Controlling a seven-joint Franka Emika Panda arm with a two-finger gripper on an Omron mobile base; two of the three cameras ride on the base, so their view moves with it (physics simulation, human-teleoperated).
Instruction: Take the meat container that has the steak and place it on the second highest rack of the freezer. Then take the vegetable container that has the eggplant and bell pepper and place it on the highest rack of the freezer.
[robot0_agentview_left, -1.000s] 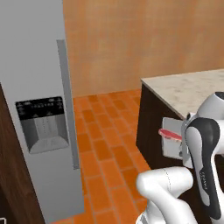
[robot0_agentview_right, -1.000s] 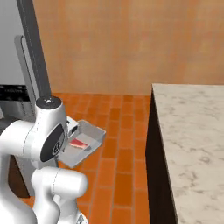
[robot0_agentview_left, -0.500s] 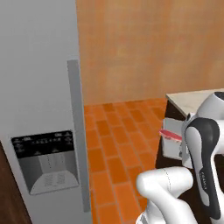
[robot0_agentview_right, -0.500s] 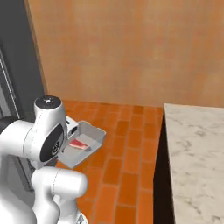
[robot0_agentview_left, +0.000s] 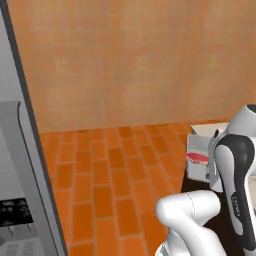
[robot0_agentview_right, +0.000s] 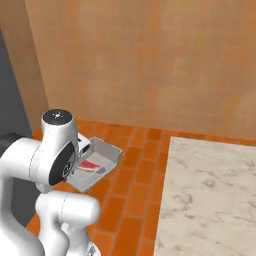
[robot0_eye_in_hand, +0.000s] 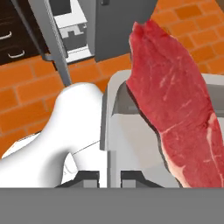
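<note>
The steak (robot0_eye_in_hand: 175, 109) lies in a grey tray (robot0_agentview_right: 100, 162) held off the brick floor (robot0_agentview_left: 110, 185) in front of the white arm (robot0_agentview_right: 55, 160), its red slab running along one side of the tray. The fingers (robot0_eye_in_hand: 109, 175) are closed on the tray's near wall, pinching its rim between them. The grey freezer (robot0_agentview_left: 20, 165) stands at the left with its bar handle (robot0_eye_in_hand: 54, 41) and black dispenser panel (robot0_agentview_left: 15, 212), and a marble tabletop (robot0_agentview_right: 210, 195) sits to the right.
</note>
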